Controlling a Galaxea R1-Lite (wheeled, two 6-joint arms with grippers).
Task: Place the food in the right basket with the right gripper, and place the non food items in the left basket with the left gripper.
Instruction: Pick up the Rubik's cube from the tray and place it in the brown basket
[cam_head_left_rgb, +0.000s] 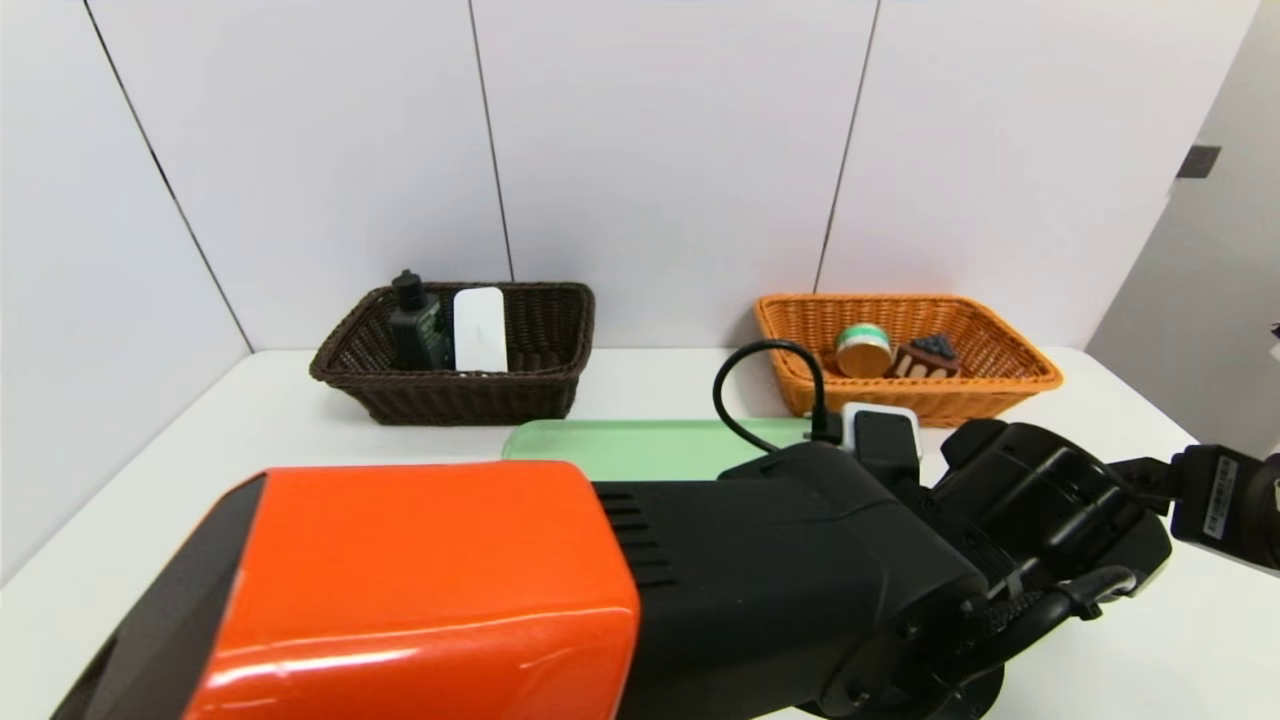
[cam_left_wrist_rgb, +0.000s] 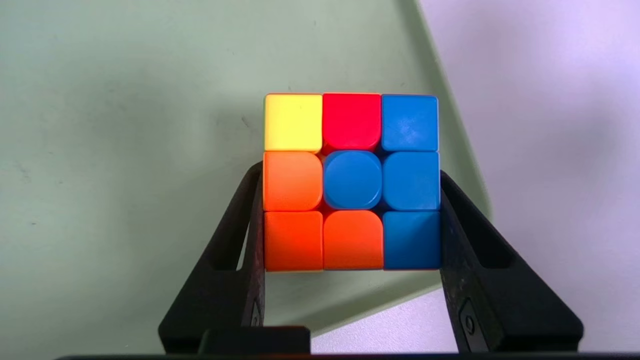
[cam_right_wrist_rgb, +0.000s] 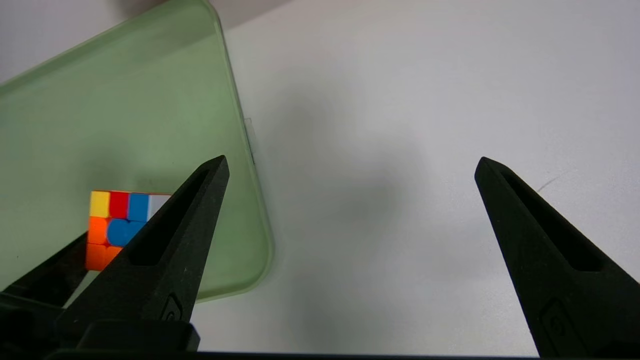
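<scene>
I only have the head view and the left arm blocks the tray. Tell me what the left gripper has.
Observer: The left gripper is shut on a puzzle cube, a finger on each side.
Operator: Report where the cube sits.
Observer: Over the green tray, near its edge by the white table.
Operator: Give me the right gripper.
Observer: The right gripper is open over bare table beside the tray, holding nothing.

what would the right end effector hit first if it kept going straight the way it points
Most likely the bare white table. The open right end effector frames nothing else; the green tray lies off to one side, though depth is hard to judge.
</scene>
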